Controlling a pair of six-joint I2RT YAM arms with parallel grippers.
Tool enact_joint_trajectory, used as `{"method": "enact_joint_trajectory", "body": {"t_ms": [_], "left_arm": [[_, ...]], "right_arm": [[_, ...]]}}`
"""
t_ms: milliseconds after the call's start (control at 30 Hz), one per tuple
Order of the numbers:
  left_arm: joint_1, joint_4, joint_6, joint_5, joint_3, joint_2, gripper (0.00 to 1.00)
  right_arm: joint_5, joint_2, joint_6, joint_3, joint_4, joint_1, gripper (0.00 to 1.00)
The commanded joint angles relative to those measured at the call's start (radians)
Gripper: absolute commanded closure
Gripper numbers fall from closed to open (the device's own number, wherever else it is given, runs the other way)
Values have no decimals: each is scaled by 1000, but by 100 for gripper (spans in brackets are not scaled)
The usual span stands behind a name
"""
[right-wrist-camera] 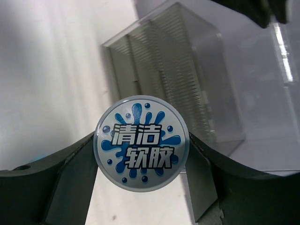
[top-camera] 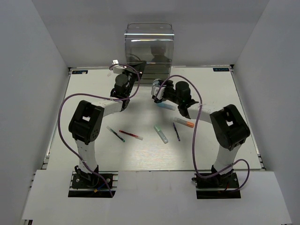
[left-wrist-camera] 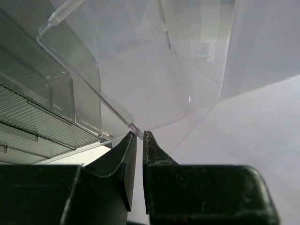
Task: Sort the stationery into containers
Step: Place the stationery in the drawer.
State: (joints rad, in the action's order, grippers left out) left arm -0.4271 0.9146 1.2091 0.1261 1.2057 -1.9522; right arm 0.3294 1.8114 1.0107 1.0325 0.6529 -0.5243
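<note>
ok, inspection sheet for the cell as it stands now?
Surface: white table, pens scattered between the arms.
Job's things: clear cabinet at the far edge, one clear drawer apparently pulled out. Loose on the table: light blue pen, orange-capped marker, green-white marker, dark thin pen, red pen, green-tipped pen.
Clutter: nothing seen.
Grippers: left gripper fingers pinched on the drawer's lip; right gripper fingers clamp the blue-white-lidded tub of cleaning gel by its sides.
Cables: purple cables loop off each arm.
Surroundings: plain white walls on three sides.
</note>
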Motion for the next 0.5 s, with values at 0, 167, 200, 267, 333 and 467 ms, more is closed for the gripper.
{"method": "enact_joint_trajectory", "body": {"t_ms": [0, 167, 200, 267, 333, 467], "left_arm": [[5, 70, 0, -2, 48, 98, 100], [5, 70, 0, -2, 48, 98, 100], [5, 70, 0, -2, 48, 98, 100], [5, 70, 9, -2, 48, 98, 100], [5, 79, 9, -2, 48, 98, 100], [5, 79, 9, -2, 48, 98, 100]], "right_arm": [[-50, 44, 31, 29, 368, 6, 100], [-133, 152, 46, 72, 627, 7, 100], [-147, 161, 48, 92, 637, 7, 100], [-148, 186, 48, 129, 646, 9, 100], [-145, 204, 45, 150, 649, 10, 100], [-161, 236, 29, 205, 671, 12, 100]]}}
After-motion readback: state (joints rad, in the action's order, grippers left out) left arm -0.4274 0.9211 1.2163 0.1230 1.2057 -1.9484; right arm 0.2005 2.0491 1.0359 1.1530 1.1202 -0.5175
